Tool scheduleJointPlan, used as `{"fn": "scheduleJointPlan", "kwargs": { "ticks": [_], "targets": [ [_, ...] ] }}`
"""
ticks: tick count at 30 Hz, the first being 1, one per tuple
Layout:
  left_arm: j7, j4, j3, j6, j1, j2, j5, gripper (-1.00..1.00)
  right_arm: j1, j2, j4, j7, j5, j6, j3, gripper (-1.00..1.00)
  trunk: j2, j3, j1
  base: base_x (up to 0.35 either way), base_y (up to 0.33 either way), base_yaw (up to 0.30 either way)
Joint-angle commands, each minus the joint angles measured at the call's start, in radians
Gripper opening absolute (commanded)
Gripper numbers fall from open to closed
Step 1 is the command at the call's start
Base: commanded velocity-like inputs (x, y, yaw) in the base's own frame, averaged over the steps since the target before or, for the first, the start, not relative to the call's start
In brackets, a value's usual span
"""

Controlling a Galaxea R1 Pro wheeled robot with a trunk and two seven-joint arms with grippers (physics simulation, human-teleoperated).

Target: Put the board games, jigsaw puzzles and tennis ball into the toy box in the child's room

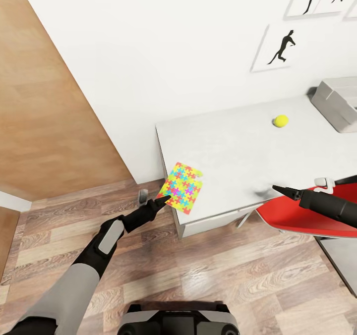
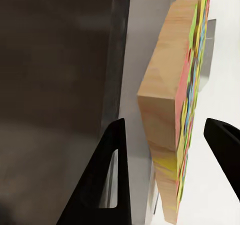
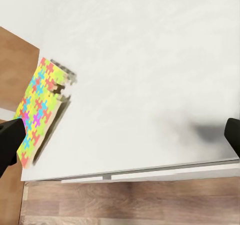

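A jigsaw puzzle (image 1: pixel 183 186) in bright yellow, pink, blue and green lies on the front left corner of the light-grey table (image 1: pixel 233 151), jutting over the edge. My left gripper (image 1: pixel 162 200) is at its overhanging corner. In the left wrist view it stands open (image 2: pixel 167 160), with the puzzle's edge (image 2: pixel 165 100) and tan underside between the two fingers. My right gripper (image 1: pixel 278 190) hovers open over the table's front edge; its wrist view looks down at the puzzle (image 3: pixel 39 112). The tennis ball (image 1: pixel 281 121) rests further back. The toy box (image 1: pixel 337 102) sits at the far right.
A red chair (image 1: pixel 307 216) stands under my right arm at the table's front. White drawers (image 1: pixel 218 221) run below the tabletop. The white wall (image 1: pixel 148 52) carries framed silhouette pictures (image 1: pixel 280 47), and a wooden door (image 1: pixel 44 102) is to the left.
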Motion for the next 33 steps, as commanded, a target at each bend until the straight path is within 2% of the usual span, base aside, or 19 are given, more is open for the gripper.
{"fn": "scheduleJointPlan", "kwargs": {
  "ticks": [1,11,19,33],
  "targets": [
    [0.001,0.001,-0.001,0.003,0.000,0.000,-0.002,-1.00,-0.001,0.000,-0.001,0.009,0.008,0.007,-0.001,1.00,-0.001,-0.001,0.001,0.000,0.000,0.000],
    [-0.001,-0.012,-0.003,0.005,0.003,0.000,0.000,-1.00,-0.001,0.000,-0.001,0.009,0.009,0.007,-0.001,1.00,-0.001,-0.001,0.001,0.000,0.000,0.000],
    [-0.002,-0.061,-0.005,0.007,0.013,-0.002,0.004,-1.00,-0.001,0.001,-0.001,0.009,0.009,0.007,-0.001,1.00,-0.001,-0.001,0.001,0.000,0.000,0.000],
    [0.007,-0.213,-0.004,0.063,0.071,-0.014,0.001,-1.00,-0.001,0.003,-0.001,0.009,0.010,0.007,0.000,1.00,-0.001,-0.001,0.001,0.000,0.000,0.000]
  ]
}}
